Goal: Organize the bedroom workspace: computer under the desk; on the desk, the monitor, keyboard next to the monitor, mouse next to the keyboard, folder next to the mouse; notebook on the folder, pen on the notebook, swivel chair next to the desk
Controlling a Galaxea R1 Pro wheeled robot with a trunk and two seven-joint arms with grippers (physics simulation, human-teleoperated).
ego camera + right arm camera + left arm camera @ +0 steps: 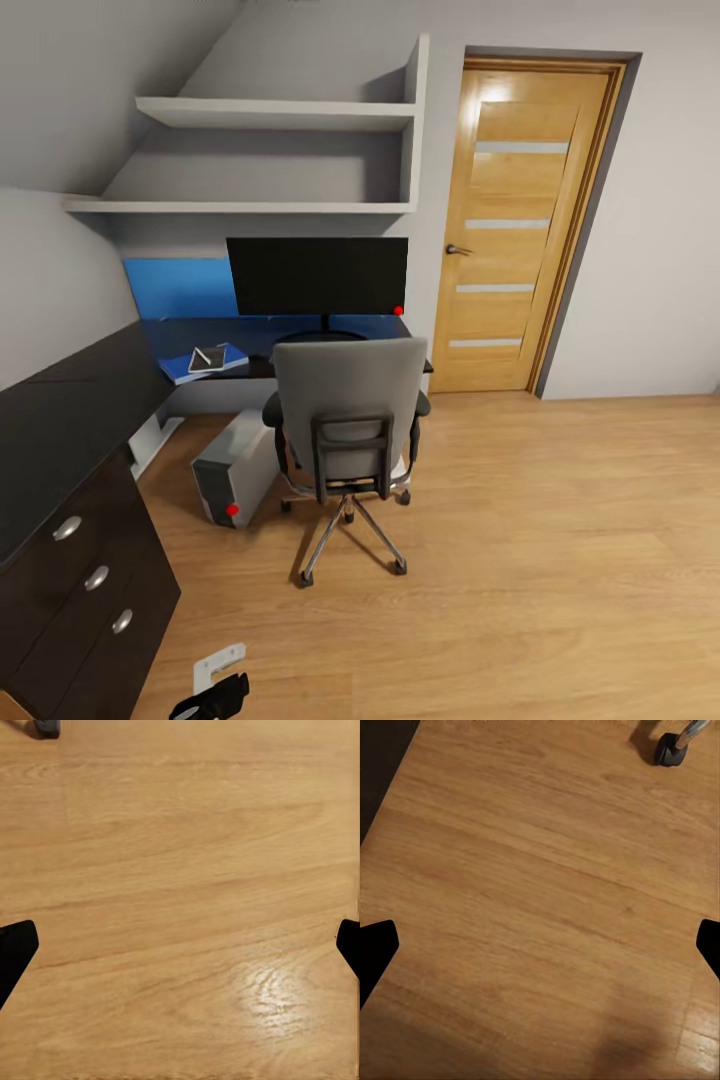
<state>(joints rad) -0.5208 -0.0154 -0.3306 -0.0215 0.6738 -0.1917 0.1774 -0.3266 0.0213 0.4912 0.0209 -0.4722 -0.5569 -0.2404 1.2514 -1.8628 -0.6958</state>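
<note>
The monitor [317, 275] stands on the black desk [60, 420] before its blue back panel. To its left on the desk lies the blue folder [235, 355], with the dark notebook [212, 359] on it and the thin pen [204, 355] across the notebook. The grey swivel chair [350, 410] faces the desk, its back toward me. The computer [235, 465] stands on the floor at the desk's front edge, left of the chair. The keyboard and mouse are hidden. My left gripper [540, 949] and right gripper [180, 952] hang open over bare wood floor.
A dark drawer unit [90, 580] fills the near left. White wall shelves [280, 115] hang above the desk. An oak door [525, 230] is shut at the right. A chair castor [671, 746] lies near the left gripper. Open floor stretches to the right.
</note>
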